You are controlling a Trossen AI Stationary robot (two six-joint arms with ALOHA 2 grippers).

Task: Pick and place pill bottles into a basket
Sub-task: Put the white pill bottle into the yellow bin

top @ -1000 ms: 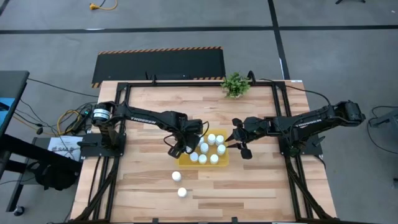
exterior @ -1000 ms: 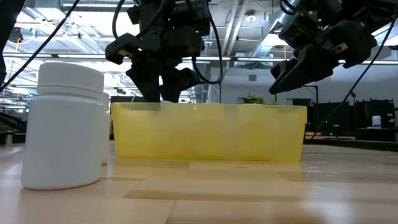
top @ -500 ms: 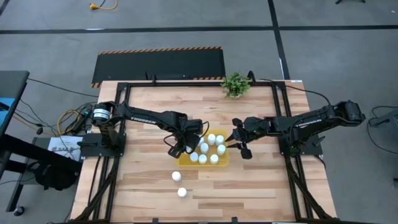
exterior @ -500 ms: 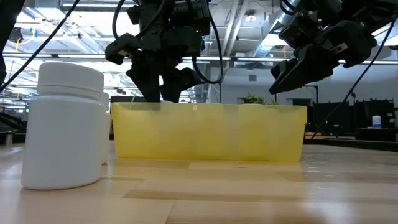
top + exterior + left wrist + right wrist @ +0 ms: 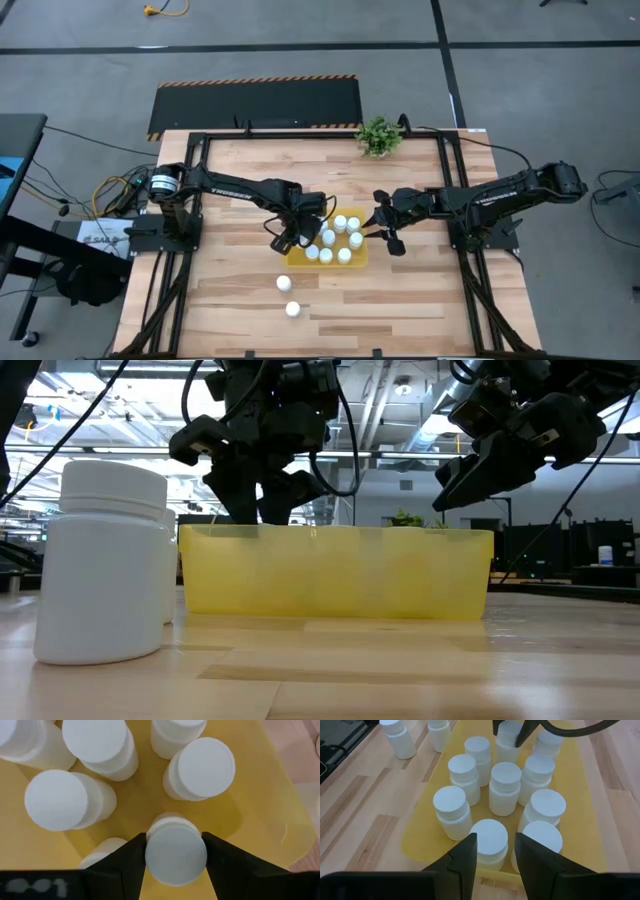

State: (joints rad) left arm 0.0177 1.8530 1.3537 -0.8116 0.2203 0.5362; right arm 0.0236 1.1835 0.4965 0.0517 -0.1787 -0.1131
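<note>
Left gripper (image 5: 175,855) was clamped on a white pill bottle (image 5: 176,851), one dark finger (image 5: 131,862) pressed against each side of its cap, holding it over the yellow basket (image 5: 260,805). From above, that gripper (image 5: 298,236) sat over the nine o'clock end of the basket (image 5: 358,262), which lay near the middle of the wooden table (image 5: 230,170). At table height, the same gripper (image 5: 262,500) hung just above the basket's rim (image 5: 335,572), and whether the bottle had touched the floor of the basket could not be told.

Right gripper (image 5: 385,235) waited just off the basket's three o'clock edge, fingers partly open with nothing between them; its own camera looked past those fingers (image 5: 462,857) across the basket (image 5: 432,820), where about nine white bottles stood upright in a tight cluster, including one at the middle (image 5: 505,787).

Two more bottles stood on the bare wood well clear of the basket toward seven o'clock, one nearer it (image 5: 284,284) and one farther out (image 5: 292,309). In the low view one of them (image 5: 100,560) loomed big in front. A small green plant (image 5: 379,136) sat at the table's twelve o'clock edge.
</note>
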